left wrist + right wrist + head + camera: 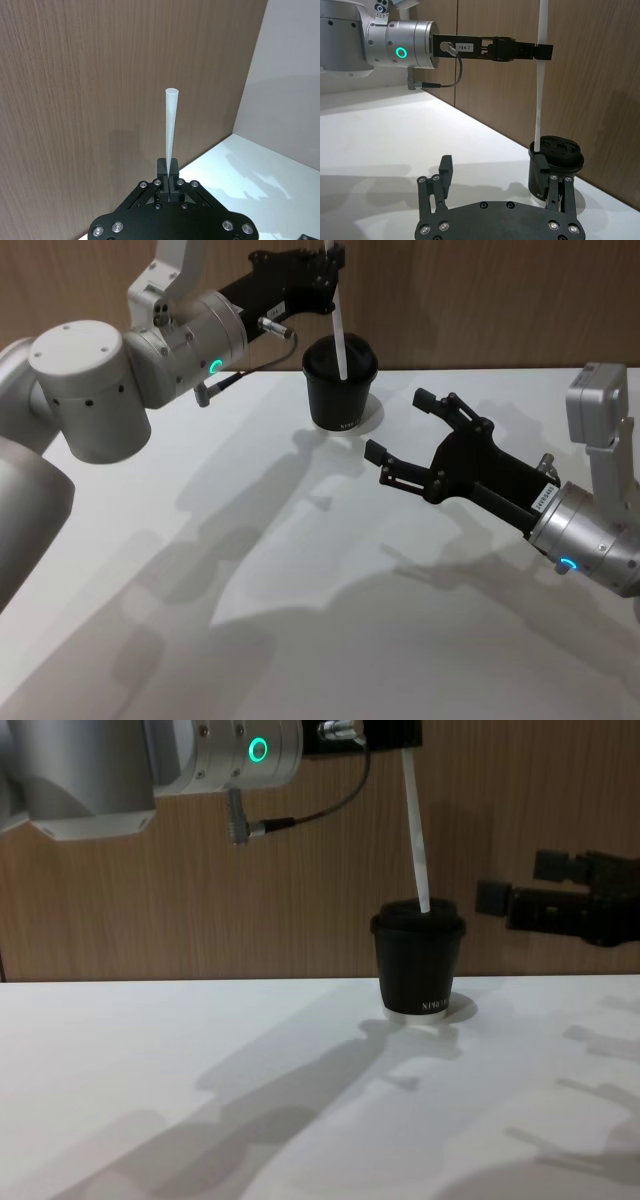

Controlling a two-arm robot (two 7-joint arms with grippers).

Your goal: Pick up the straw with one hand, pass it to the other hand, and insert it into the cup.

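Note:
The black lidded cup (340, 390) stands upright at the back of the white table (300, 590), close to the wooden wall. The white straw (338, 320) hangs almost upright above it, its lower end at the lid's top; how deep it goes I cannot tell. My left gripper (330, 275) is shut on the straw's upper part, seen close in the left wrist view, where the gripper (169, 176) pinches the straw (171, 125). My right gripper (400, 425) hovers open to the right of the cup, holding nothing. In the chest view the straw (415, 830) slants down onto the cup (420, 965).
A wood-panelled wall (150, 900) rises directly behind the cup. The silver left arm (150, 350) reaches across the table's back left. In the right wrist view the right gripper (492, 167) faces the cup (557, 167) with bare table between them.

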